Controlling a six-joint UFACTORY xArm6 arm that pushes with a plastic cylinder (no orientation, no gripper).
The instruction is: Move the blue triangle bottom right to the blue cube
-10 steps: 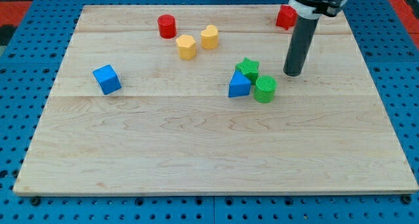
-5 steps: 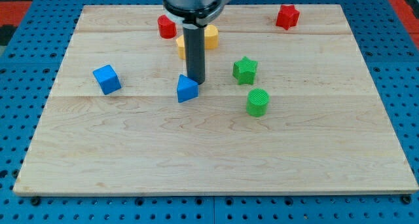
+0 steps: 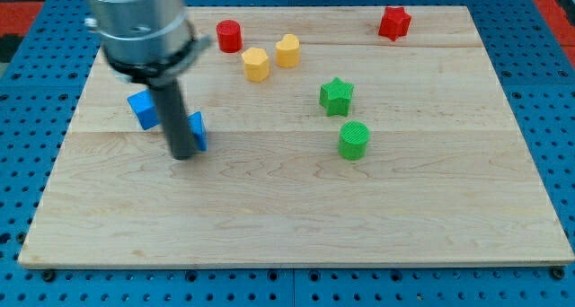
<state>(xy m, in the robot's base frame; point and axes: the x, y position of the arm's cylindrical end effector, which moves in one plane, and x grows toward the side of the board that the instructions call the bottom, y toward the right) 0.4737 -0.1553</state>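
The blue triangle (image 3: 198, 130) lies on the wooden board, left of centre, mostly hidden behind my rod. The blue cube (image 3: 142, 109) sits just up and to the left of it, partly covered by the rod. My tip (image 3: 183, 154) rests on the board at the triangle's lower left edge, touching it, and just below and right of the cube.
A red cylinder (image 3: 229, 36), a yellow hexagon block (image 3: 256, 64) and a yellow heart-like block (image 3: 287, 50) sit near the view's top. A green star (image 3: 337, 96) and a green cylinder (image 3: 354, 140) lie right of centre. A red star (image 3: 393, 22) is at the top right.
My tip has swept from the right of the green blocks to the left, pushing the blue triangle leftward to beside the blue cube. The green cylinder shifted down a little.
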